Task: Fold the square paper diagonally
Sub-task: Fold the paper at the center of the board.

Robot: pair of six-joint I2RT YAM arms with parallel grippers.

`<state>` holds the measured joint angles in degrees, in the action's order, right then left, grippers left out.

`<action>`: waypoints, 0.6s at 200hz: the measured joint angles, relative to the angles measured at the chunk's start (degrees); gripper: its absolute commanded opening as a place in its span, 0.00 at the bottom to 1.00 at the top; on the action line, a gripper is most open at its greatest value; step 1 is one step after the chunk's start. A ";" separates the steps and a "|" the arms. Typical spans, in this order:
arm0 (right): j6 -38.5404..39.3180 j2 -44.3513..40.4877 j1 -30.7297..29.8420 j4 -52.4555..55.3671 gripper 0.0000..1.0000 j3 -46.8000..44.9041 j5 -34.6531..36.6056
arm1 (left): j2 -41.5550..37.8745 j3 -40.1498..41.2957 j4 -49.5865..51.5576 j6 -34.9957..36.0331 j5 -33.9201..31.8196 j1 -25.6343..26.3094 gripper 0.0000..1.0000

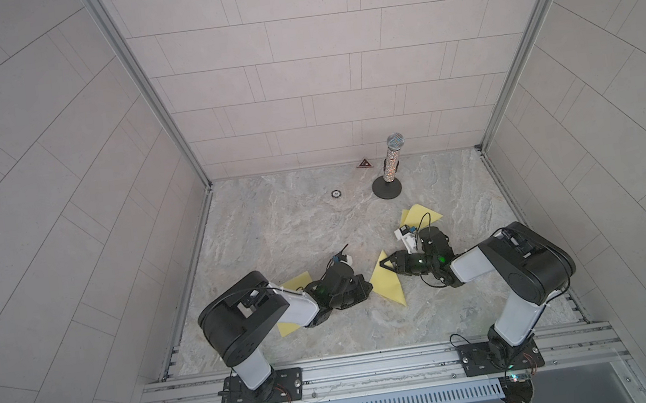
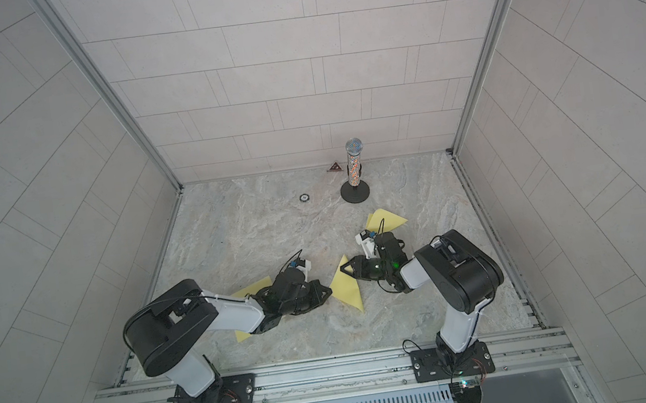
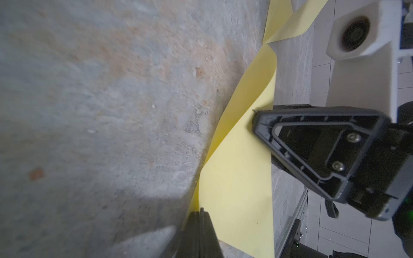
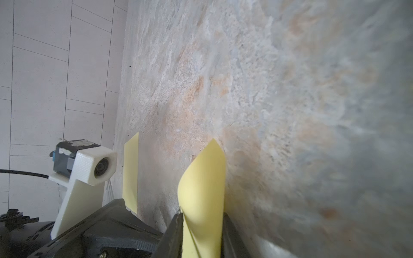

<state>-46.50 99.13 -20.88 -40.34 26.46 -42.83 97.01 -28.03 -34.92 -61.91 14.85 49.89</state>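
My right hand [image 4: 202,220] is grasping the curled-over corner of the square paper [image 1: 388,286], while my left hand [image 3: 199,214] is pinching its opposite edge down at the worktop [image 1: 295,231]. I am judging it best to bring corner onto corner squarely before creasing, as the paper is lying between both hands.

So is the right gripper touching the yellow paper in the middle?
Touching. The right wrist view shows the curled yellow paper caught between the two fingers of the right gripper, pressing on both sides.
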 measured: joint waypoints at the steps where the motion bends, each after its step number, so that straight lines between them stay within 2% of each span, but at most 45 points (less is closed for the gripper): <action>1: 0.02 0.00 0.00 0.04 0.30 0.02 0.00 | 0.00 0.00 0.00 0.00 0.00 0.00 0.02; 48: 0.74 0.52 0.09 2.19 0.24 2.19 -0.02 | 0.02 0.00 -0.07 0.00 0.04 0.00 0.02; 74: 1.27 0.52 0.31 2.38 0.04 2.36 -0.33 | 0.02 0.00 -0.07 0.00 0.07 0.00 0.02; 84: 1.42 0.52 0.33 2.38 0.01 2.36 -0.39 | 0.04 0.00 -0.09 0.00 0.09 0.00 0.02; 96: 1.16 0.66 0.33 1.84 0.03 2.32 -0.61 | 0.07 0.00 -0.11 0.02 0.09 0.00 0.02; 120: 0.37 0.98 0.35 -0.07 0.23 2.23 -1.14 | 0.07 0.00 -0.11 0.02 0.11 0.00 0.02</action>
<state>-46.13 100.12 -20.53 -40.40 28.69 -43.97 97.08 -28.03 -35.03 -61.89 14.96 49.89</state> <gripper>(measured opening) 0.165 0.048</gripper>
